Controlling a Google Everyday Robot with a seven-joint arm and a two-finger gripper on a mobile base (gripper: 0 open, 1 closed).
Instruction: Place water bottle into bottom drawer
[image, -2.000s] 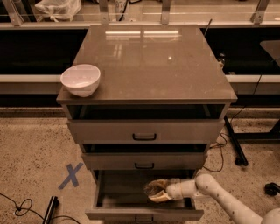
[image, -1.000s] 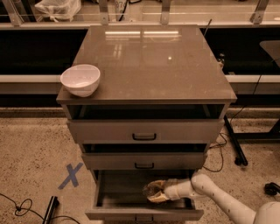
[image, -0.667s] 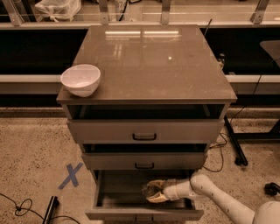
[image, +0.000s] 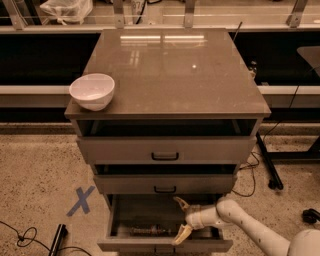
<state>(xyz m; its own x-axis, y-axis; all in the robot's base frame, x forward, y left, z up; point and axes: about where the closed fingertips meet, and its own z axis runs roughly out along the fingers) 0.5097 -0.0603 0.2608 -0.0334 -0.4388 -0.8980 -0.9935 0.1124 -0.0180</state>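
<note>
The bottom drawer (image: 125, 245) is pulled out at the foot of the grey-brown cabinet. The water bottle (image: 149, 231) lies on its side on the drawer floor, near the front. My gripper (image: 179, 219) reaches into the drawer from the right, just right of the bottle. Its two tan fingers are spread wide, one toward the back and one at the front, and they hold nothing. The white arm runs off to the lower right.
A white bowl (image: 92, 91) sits on the front left corner of the cabinet top (image: 175, 70). The two upper drawers (image: 165, 150) stand slightly out. A blue X (image: 80, 201) marks the floor at left. Cables and a stand leg (image: 267, 170) lie at right.
The gripper was shut on the bottle inside the drawer; now its fingers have opened and the bottle lies on the drawer floor to their left.
</note>
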